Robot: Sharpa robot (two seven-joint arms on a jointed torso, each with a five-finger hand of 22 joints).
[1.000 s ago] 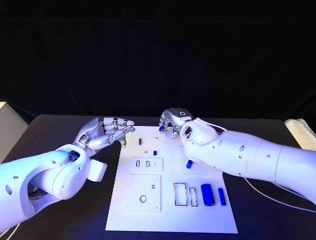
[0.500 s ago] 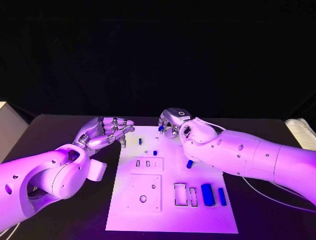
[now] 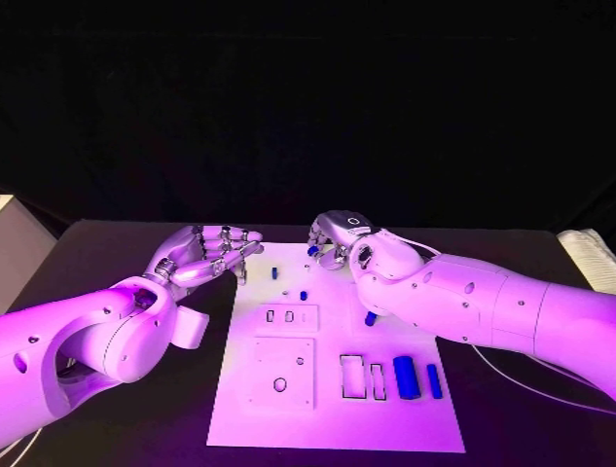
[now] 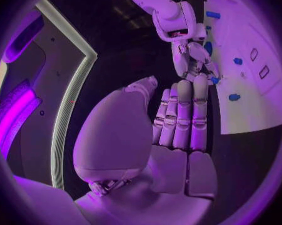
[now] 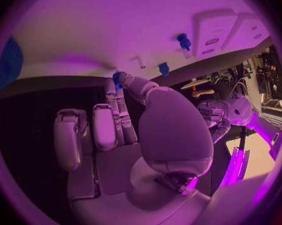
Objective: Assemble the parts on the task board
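The white task board point(image 3: 252, 428) lies in the middle of the table. My right hand point(image 3: 339, 236) is down at its far edge and pinches a small blue part point(image 5: 118, 78) between thumb and a fingertip; the same part point(image 4: 213, 80) shows in the left wrist view. My left hand point(image 3: 204, 255) hangs beside the board's far left corner with straight fingers point(image 4: 181, 117) and holds nothing. Two small blue parts point(image 3: 274, 274) point(image 3: 304, 295) stand on the far half of the board. Another blue part point(image 3: 371, 318) lies next to my right forearm.
Two long blue parts point(image 3: 405, 377) point(image 3: 434, 381) lie at the board's near right, beside two rectangular slots point(image 3: 351, 377). A raised plate with a round hole point(image 3: 279, 385) and a smaller slotted plate point(image 3: 288, 317) sit on the board's left half. Black table surrounds the board.
My left hand has stayed in place beside the board's left corner. My right hand stays in place with the small part still pinched.
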